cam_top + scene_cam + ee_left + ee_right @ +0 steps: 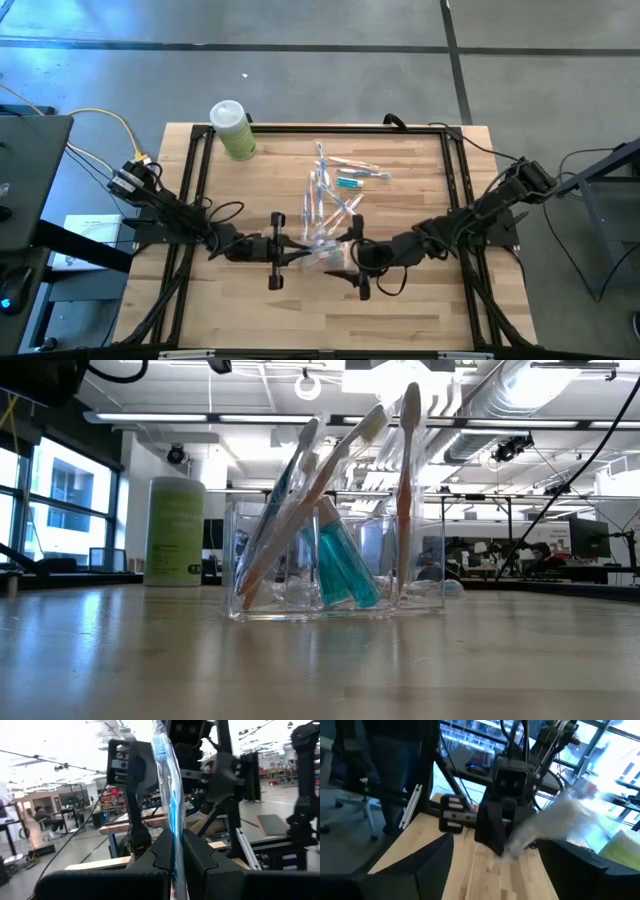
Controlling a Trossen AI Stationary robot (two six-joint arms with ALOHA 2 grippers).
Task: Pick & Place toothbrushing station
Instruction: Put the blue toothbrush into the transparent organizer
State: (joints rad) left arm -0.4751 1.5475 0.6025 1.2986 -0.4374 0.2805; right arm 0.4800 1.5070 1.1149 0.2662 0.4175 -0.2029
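- Clamping a clear-wrapped toothbrush (169,795), the left end effector (283,251) sits mid-surface (420,310).
- Facing it, the right end effector (357,262) stands apart.
- Clear holder (335,555) with brushes stands nearby.

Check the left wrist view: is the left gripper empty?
No: the left gripper is shut on a blue-bristled toothbrush standing up between its fingers.

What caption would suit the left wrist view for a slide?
Left gripper shut on a clear blue-bristled toothbrush, facing the open right gripper.
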